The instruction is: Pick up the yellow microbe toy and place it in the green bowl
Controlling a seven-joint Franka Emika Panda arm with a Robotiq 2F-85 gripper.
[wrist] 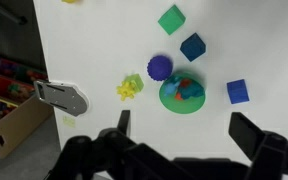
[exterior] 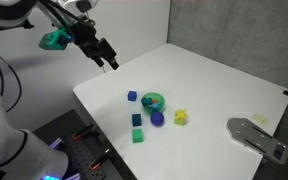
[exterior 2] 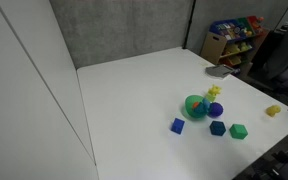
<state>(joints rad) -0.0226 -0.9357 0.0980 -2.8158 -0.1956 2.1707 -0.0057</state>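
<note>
The yellow microbe toy [wrist: 131,88] lies on a small lime-green block just beside the green bowl [wrist: 169,104], apart from it. Both also show in both exterior views: toy [exterior: 181,117] [exterior 2: 214,92], bowl [exterior: 148,100] [exterior 2: 190,111]. The bowl holds a small blue and orange thing. My gripper [exterior: 106,58] hangs high above the table's near-left part, well away from the toy. In the wrist view the gripper [wrist: 184,128] is open and empty, with the bowl between its fingers far below.
A purple ball [wrist: 160,67], a dark blue cube [wrist: 192,47], a green cube [wrist: 171,19] and a blue cube [wrist: 237,91] lie round the bowl. A grey flat object [wrist: 62,96] lies at the table edge. A pale yellow block [exterior 2: 273,111] lies apart.
</note>
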